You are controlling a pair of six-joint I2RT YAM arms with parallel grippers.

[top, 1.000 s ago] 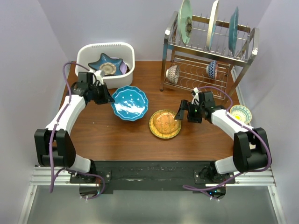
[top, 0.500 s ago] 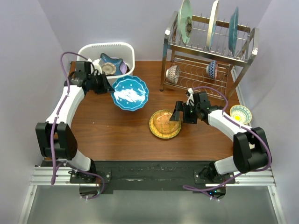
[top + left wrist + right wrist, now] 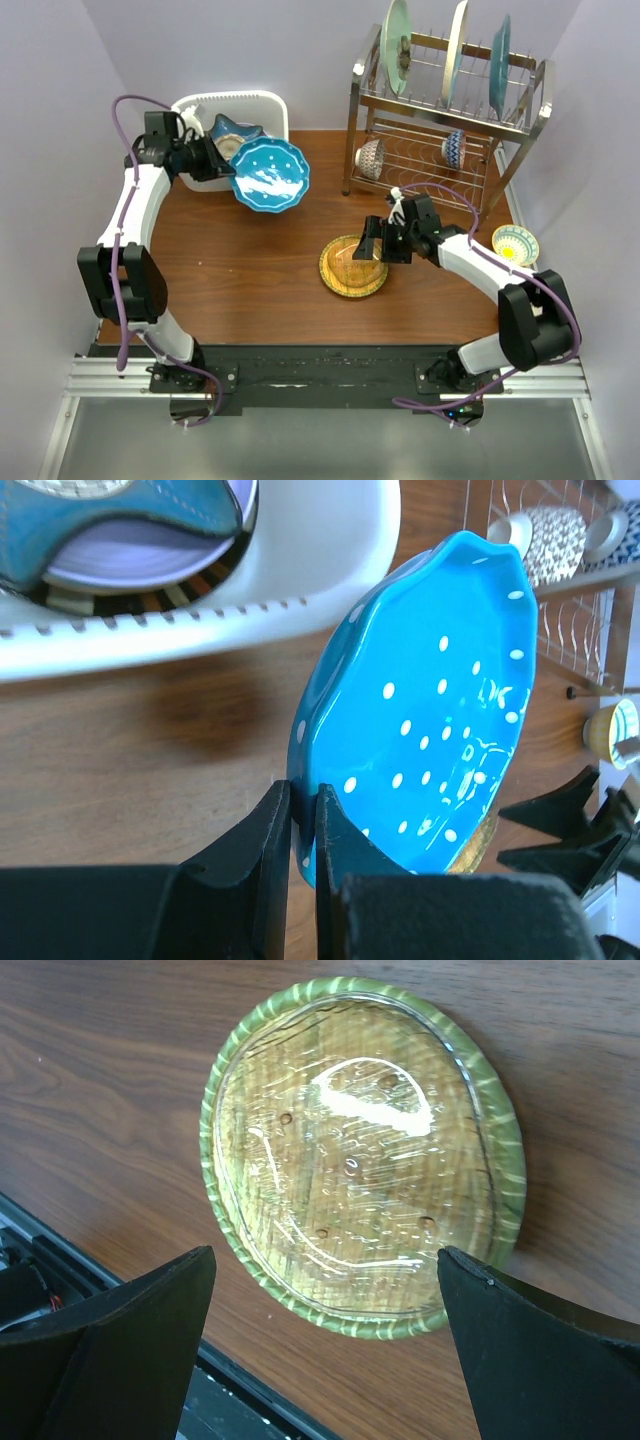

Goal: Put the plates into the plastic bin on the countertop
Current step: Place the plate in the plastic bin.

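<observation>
My left gripper [image 3: 222, 165] [image 3: 303, 795] is shut on the rim of the blue dotted plate [image 3: 268, 175] [image 3: 440, 710], holding it tilted in the air at the near right corner of the white plastic bin [image 3: 240, 97] [image 3: 300, 590]. Inside the bin lie a blue star-shaped plate [image 3: 232, 135] [image 3: 130, 520] and, under it, a lavender plate [image 3: 130, 565]. My right gripper [image 3: 372, 240] [image 3: 325, 1260] is open, its fingers spread to either side above the amber, green-rimmed plate [image 3: 352, 268] [image 3: 360, 1160], which lies flat on the countertop [image 3: 250, 280].
A steel wire rack [image 3: 357, 110] stands at the back right with three upright plates [image 3: 396, 45] on top and two small bowls [image 3: 370, 157] on its lower shelf. Another small patterned bowl [image 3: 515, 243] sits on the wood by my right arm.
My left arm has lifted the blue dotted plate and carried it back and left, up to the bin. My right gripper has slid left over the amber plate, still open.
</observation>
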